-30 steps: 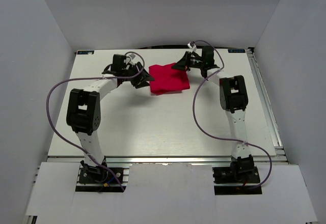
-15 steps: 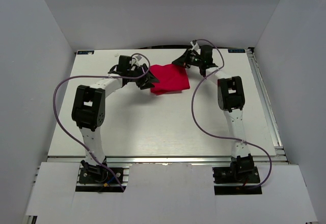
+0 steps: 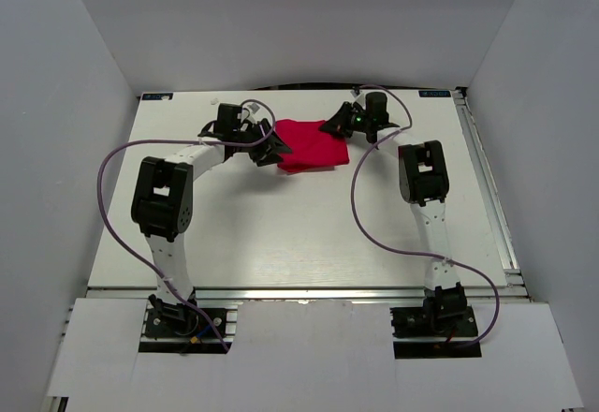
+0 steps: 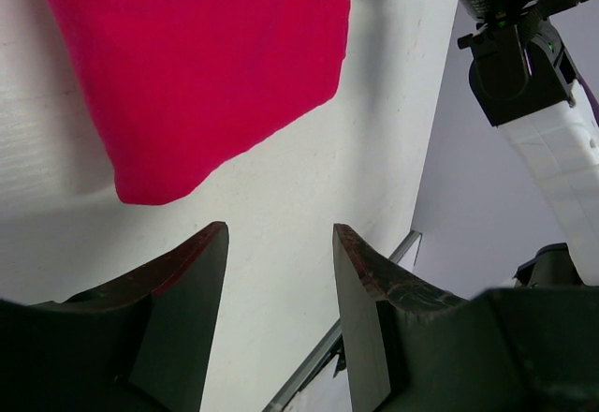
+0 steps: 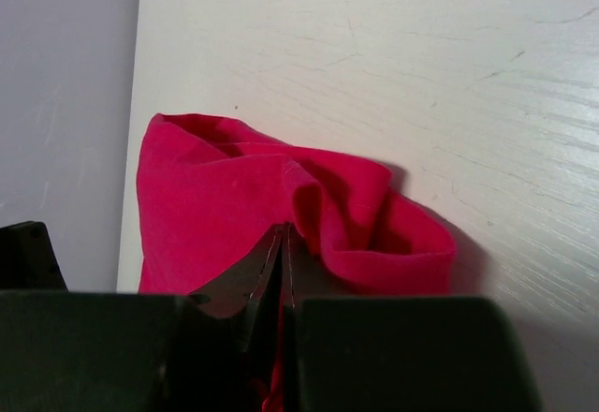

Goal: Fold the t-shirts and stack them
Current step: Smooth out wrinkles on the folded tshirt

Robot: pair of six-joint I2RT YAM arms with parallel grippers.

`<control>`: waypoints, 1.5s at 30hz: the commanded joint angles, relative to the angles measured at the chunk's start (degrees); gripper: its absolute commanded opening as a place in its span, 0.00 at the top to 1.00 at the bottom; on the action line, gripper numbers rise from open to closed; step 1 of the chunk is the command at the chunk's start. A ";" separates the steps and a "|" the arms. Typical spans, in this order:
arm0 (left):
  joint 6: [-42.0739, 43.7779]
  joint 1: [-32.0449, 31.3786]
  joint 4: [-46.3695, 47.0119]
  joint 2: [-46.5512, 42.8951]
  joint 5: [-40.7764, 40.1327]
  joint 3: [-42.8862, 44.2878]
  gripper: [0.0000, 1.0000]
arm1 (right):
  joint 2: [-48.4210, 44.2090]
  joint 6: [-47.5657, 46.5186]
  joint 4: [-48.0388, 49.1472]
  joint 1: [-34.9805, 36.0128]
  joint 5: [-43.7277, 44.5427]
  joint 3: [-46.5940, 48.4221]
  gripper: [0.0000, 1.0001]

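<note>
A bright red t-shirt lies folded into a small patch at the far middle of the table. In the left wrist view its cloth lies just beyond the fingertips. My left gripper is open and empty at the shirt's left edge; in its own view the gripper has bare table between the jaws. My right gripper is at the shirt's far right corner, shut on a bunched fold of the red cloth; the gripper pinches it. The neck label is hidden.
The white table has a metal rail along its right edge. Purple cables loop from both arms over the table. Grey walls enclose the far and side edges.
My left gripper has stayed at the shirt's left edge. My right gripper has shifted and lowered onto the shirt's far right corner. The shirt has stayed in place.
</note>
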 commanded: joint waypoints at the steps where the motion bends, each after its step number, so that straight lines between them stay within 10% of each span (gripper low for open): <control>1: 0.75 0.11 0.37 -4.22 -0.14 -0.51 0.41 | -1.03 0.18 -0.03 -1.08 -0.02 -2.27 0.91; 13: 0.92 0.29 0.37 -2.46 -0.05 5.29 0.41 | -9.20 4.85 17.23 -1.35 -16.83 -3.75 0.90; 31: -11.62 1.52 9.77 19.40 0.65 26.63 0.42 | -9.82 -5.34 3.08 -0.47 -23.17 -15.02 0.93; 45: -16.48 2.13 13.99 27.86 -1.89 26.21 0.43 | -7.80 -13.08 -11.51 -1.34 -13.68 -15.72 0.93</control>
